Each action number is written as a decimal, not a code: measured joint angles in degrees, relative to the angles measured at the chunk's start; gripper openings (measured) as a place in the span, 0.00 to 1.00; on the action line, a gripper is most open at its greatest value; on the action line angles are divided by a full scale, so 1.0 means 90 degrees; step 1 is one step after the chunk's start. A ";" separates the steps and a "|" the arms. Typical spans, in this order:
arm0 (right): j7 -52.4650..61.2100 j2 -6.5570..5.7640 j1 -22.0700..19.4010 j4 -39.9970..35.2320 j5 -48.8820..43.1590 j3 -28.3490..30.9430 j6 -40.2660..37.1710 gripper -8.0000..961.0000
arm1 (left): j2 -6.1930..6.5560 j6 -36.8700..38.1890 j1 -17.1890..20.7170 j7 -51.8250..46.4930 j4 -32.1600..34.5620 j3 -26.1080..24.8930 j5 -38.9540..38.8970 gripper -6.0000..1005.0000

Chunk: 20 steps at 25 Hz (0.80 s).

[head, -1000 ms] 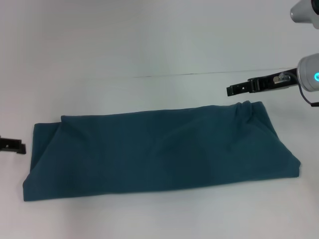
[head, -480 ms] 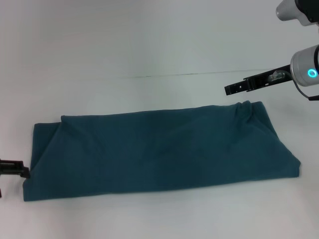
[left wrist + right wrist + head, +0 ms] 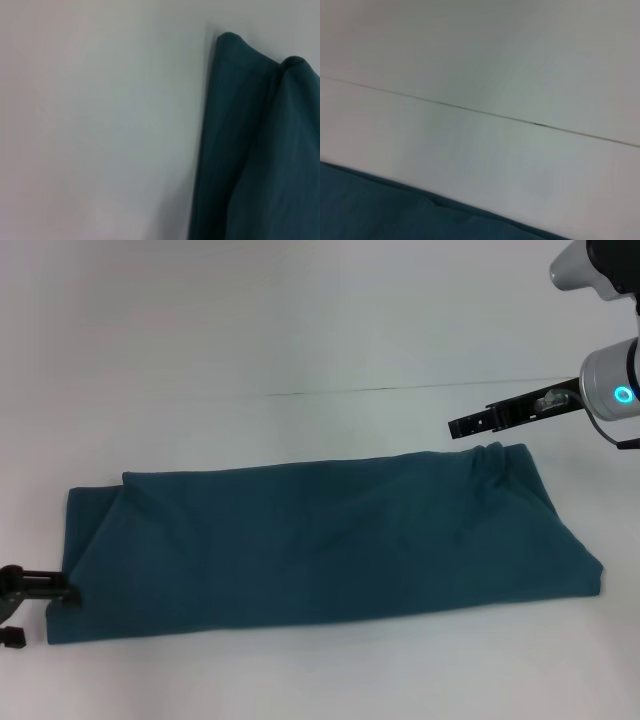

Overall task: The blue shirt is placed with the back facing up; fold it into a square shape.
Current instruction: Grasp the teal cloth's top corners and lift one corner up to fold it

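Lying flat on the table (image 3: 300, 330): blue shirt (image 3: 320, 545), folded into a long band, not yet square. Left gripper (image 3: 35, 592) at near-left corner, right gripper (image 3: 470, 425) above far-right corner; left jaws open, right jaws' state: cannot tell. End-to-end folds outstanding.

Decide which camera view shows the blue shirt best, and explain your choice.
The head view: it shows the whole blue shirt as a long folded band on the table. The left wrist view catches only one end with its corners; the right wrist view shows just a strip of its edge.
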 joint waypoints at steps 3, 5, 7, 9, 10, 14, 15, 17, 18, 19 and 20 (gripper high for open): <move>-0.0007 0.0000 -0.0002 -0.0013 0.0000 -0.0022 -0.0003 0.97 | -0.0001 -0.0068 -0.0039 0.0000 -0.0092 0.0019 -0.0004 0.94; -0.0008 -0.0001 -0.0007 -0.0034 0.0000 -0.0047 -0.0004 0.97 | -0.0001 -0.0106 -0.0058 -0.0001 -0.0148 0.0033 -0.0004 0.94; -0.0008 0.0004 -0.0010 -0.0044 -0.0001 -0.0069 -0.0005 0.97 | -0.0002 -0.0155 -0.0085 0.0002 -0.0227 0.0039 -0.0004 0.94; -0.0008 0.0006 -0.0011 -0.0045 0.0000 -0.0077 -0.0005 0.97 | -0.0002 -0.0202 -0.0116 0.0017 -0.0326 0.0050 -0.0004 0.94; -0.0007 0.0006 -0.0013 -0.0044 0.0000 -0.0078 -0.0005 0.97 | -0.0002 -0.0223 -0.0133 0.0031 -0.0372 0.0065 -0.0004 0.94; 0.0007 0.0005 -0.0015 -0.0045 0.0000 -0.0083 -0.0008 0.97 | -0.0002 -0.0266 -0.0181 0.0100 -0.0429 0.0097 0.0016 0.93; 0.0010 0.0005 -0.0015 -0.0047 0.0000 -0.0088 -0.0017 0.97 | -0.0004 -0.0277 -0.0186 0.0133 -0.0444 0.0101 0.0016 0.93; 0.0016 0.0006 -0.0015 -0.0056 0.0000 -0.0093 -0.0047 0.96 | -0.0010 -0.0293 -0.0187 0.0202 -0.0482 0.0095 -0.0016 0.93; 0.0020 0.0009 -0.0015 -0.0063 0.0000 -0.0094 -0.0076 0.96 | -0.0010 -0.0293 -0.0187 0.0202 -0.0482 0.0095 -0.0016 0.92; 0.0022 0.0011 -0.0015 -0.0078 0.0000 -0.0094 -0.0101 0.96 | -0.0015 -0.0307 -0.0186 0.0228 -0.0506 0.0092 -0.0039 0.92; 0.0024 0.0014 -0.0015 -0.0094 0.0000 -0.0094 -0.0125 0.96 | -0.0020 -0.0337 -0.0190 0.0281 -0.0559 0.0128 -0.0080 0.91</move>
